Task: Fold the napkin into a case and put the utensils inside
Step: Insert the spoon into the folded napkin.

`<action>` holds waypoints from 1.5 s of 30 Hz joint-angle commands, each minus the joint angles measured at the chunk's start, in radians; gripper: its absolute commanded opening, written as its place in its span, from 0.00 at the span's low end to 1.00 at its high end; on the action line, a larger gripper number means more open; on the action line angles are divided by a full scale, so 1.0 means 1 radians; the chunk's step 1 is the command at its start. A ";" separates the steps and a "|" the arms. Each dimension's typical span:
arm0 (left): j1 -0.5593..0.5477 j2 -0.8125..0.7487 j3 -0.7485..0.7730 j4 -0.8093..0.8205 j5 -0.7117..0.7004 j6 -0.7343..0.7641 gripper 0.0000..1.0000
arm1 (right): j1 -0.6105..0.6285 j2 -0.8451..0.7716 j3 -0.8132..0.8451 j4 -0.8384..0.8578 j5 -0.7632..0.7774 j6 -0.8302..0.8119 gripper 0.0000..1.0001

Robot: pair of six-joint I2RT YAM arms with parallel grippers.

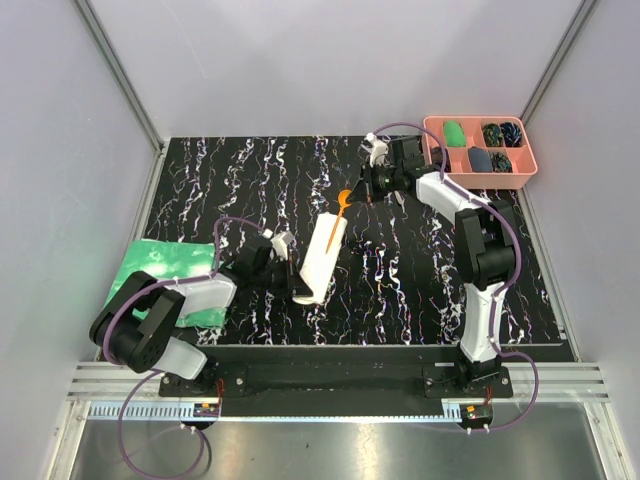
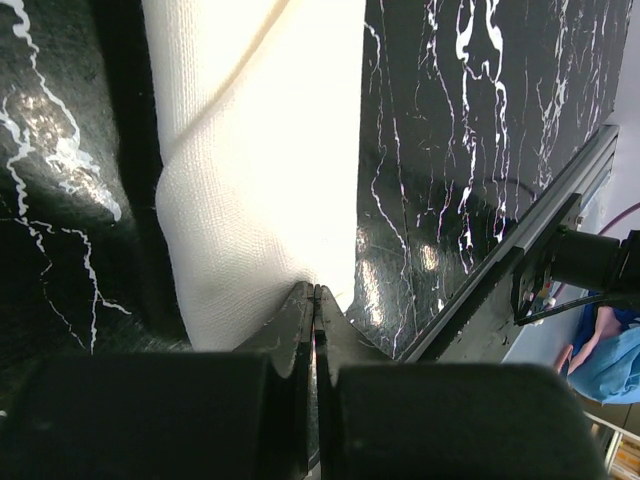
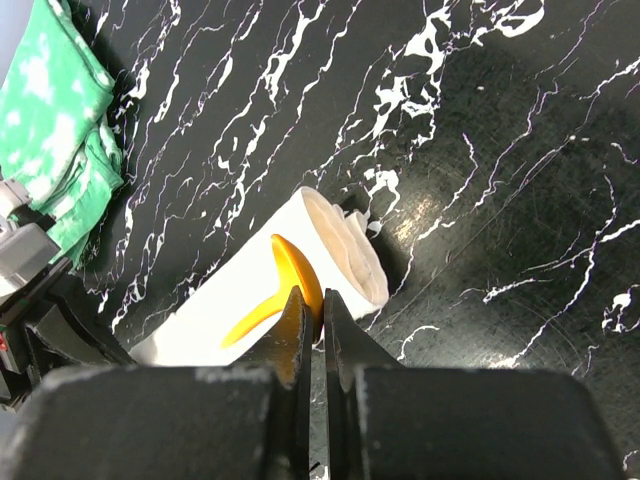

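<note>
The cream-white napkin point(image 1: 322, 258) lies folded as a long narrow case in the middle of the black marbled table, running from near left to far right. My left gripper point(image 1: 297, 283) is shut on its near end; in the left wrist view the fingertips point(image 2: 316, 290) pinch the cloth point(image 2: 260, 170) at its edge. My right gripper point(image 1: 362, 190) is at the case's far end, shut on the bowl of the orange spoon point(image 1: 343, 200). The right wrist view shows the spoon point(image 3: 295, 280) held over the case's open layered mouth point(image 3: 350, 250), its handle slanting down along the cloth.
A green-and-white mottled cloth point(image 1: 165, 275) lies at the near left, also seen in the right wrist view point(image 3: 55, 120). A pink compartment tray point(image 1: 478, 118) with small dark and green items stands at the far right corner. A metal rail point(image 2: 520, 250) runs along the table's near edge.
</note>
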 commanded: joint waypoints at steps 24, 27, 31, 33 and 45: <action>-0.004 0.032 -0.024 0.061 0.008 0.005 0.00 | 0.051 -0.010 -0.038 -0.023 -0.063 -0.008 0.00; -0.004 0.040 -0.024 0.066 0.011 0.005 0.00 | 0.063 -0.030 -0.073 -0.015 -0.054 0.001 0.00; -0.004 0.043 -0.028 0.078 0.013 -0.001 0.00 | 0.083 -0.071 -0.122 0.002 -0.037 0.025 0.00; -0.002 0.044 -0.028 0.078 0.013 0.000 0.00 | 0.096 -0.084 -0.150 0.015 -0.029 0.035 0.00; -0.004 0.021 -0.014 0.062 0.019 0.005 0.00 | 0.165 -0.097 -0.289 0.144 -0.034 0.153 0.02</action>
